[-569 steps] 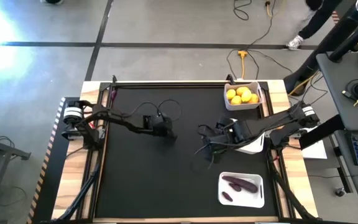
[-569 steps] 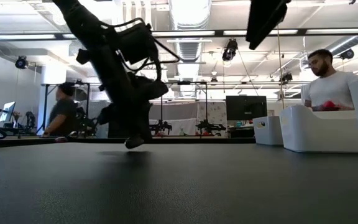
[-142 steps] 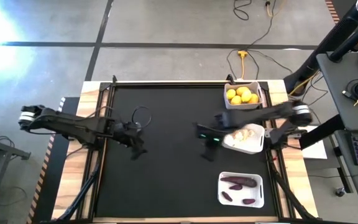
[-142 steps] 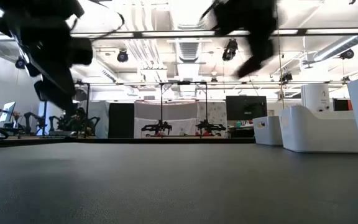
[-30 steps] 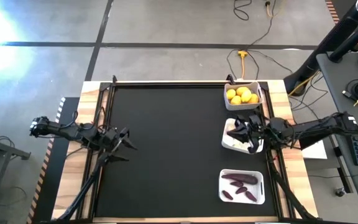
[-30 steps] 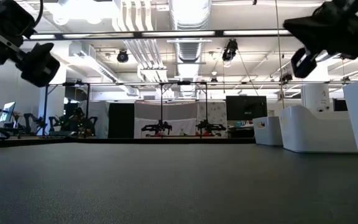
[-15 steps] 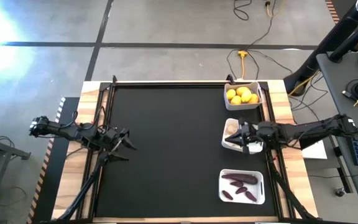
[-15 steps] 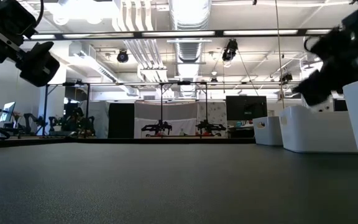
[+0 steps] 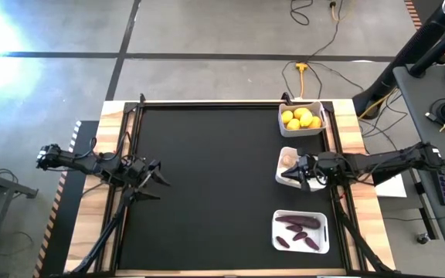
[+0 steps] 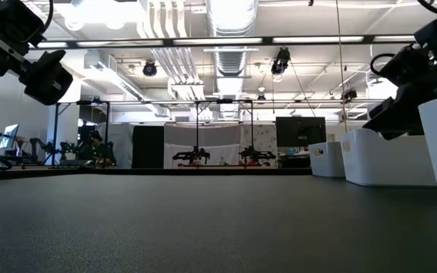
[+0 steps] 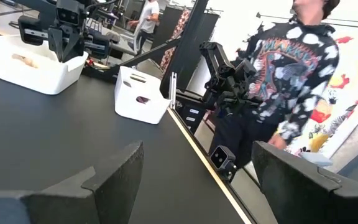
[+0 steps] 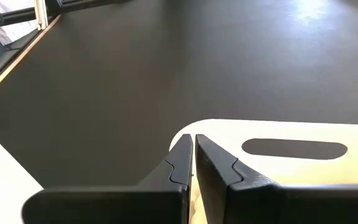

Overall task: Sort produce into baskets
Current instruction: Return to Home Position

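Note:
Three white baskets stand along the table's right side. The far one (image 9: 302,118) holds yellow lemons (image 9: 300,117), the middle one (image 9: 303,179) a whitish bulb (image 9: 287,160), the near one (image 9: 300,232) purple eggplants (image 9: 298,224). My right gripper (image 9: 290,177) is shut with nothing between its fingers. It hangs low over the middle basket's rim (image 12: 278,134), pointing toward the table's left. My left gripper (image 9: 159,176) stands open at the table's left edge, far from the baskets, with nothing between its fingers.
The black mat (image 9: 207,185) stretches between the two arms. In the left wrist view a person (image 11: 281,74) stands beyond the table's edge, near the baskets (image 11: 39,62). Cables run over the floor behind the table (image 9: 307,69).
My right gripper has sunk over the middle basket and tipped from pointing steeply down to nearly level, its tips now toward the table's left. It has closed. The whitish bulb in that basket shows again.

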`<move>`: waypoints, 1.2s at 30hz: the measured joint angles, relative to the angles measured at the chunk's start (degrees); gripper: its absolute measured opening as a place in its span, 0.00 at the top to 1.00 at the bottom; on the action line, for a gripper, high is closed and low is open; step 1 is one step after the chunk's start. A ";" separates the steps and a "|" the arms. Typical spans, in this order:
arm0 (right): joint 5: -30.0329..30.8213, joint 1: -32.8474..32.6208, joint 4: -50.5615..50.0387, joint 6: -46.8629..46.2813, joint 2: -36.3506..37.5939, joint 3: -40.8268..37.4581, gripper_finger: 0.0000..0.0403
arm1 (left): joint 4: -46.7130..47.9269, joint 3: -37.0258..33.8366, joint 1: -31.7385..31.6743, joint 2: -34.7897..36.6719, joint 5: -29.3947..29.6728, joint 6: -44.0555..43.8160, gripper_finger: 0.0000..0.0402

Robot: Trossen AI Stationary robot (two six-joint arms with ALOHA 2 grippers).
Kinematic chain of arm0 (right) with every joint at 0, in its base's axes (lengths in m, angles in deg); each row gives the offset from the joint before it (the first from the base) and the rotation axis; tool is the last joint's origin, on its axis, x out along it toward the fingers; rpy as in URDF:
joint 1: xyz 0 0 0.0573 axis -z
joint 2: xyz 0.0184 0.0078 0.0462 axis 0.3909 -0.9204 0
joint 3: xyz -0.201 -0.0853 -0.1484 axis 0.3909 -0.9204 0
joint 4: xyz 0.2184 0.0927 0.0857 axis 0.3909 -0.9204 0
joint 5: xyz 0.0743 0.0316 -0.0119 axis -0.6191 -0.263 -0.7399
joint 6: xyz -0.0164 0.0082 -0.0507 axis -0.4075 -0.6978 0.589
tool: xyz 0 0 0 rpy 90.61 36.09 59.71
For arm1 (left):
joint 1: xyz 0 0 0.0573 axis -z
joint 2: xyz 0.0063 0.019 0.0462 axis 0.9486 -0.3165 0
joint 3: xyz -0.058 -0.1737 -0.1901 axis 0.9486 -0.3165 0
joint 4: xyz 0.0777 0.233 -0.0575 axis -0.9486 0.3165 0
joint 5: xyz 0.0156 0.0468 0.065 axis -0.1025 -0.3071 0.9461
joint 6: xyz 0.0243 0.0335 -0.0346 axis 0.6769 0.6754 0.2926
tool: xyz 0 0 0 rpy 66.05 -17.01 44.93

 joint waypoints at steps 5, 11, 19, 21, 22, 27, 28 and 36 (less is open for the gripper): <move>0.00 0.00 0.02 0.00 0.00 0.14 0.97 | 0.00 0.02 0.00 0.00 0.00 0.00 0.30; 0.00 0.00 0.04 0.00 0.00 0.21 0.97 | 0.00 0.04 0.00 -0.03 0.00 0.00 0.30; 0.00 0.00 0.08 -0.01 0.00 0.28 0.97 | 0.00 0.07 0.02 -0.07 0.00 0.00 0.30; 0.00 0.00 0.15 0.00 0.00 0.32 0.97 | 0.00 0.07 0.02 -0.04 0.00 0.00 0.30; 0.00 0.00 0.15 -0.01 0.00 0.32 0.97 | 0.00 0.07 0.02 -0.04 0.00 0.00 0.30; 0.00 0.00 0.15 0.00 0.00 0.32 0.97 | 0.00 0.07 0.02 -0.07 0.00 0.00 0.30; 0.00 0.00 0.15 0.00 0.00 0.32 0.97 | 0.00 0.07 0.02 -0.07 0.00 0.00 0.30; 0.00 -0.02 -1.28 -0.02 2.27 0.36 0.97 | 0.00 0.07 0.02 -0.07 0.00 0.00 0.30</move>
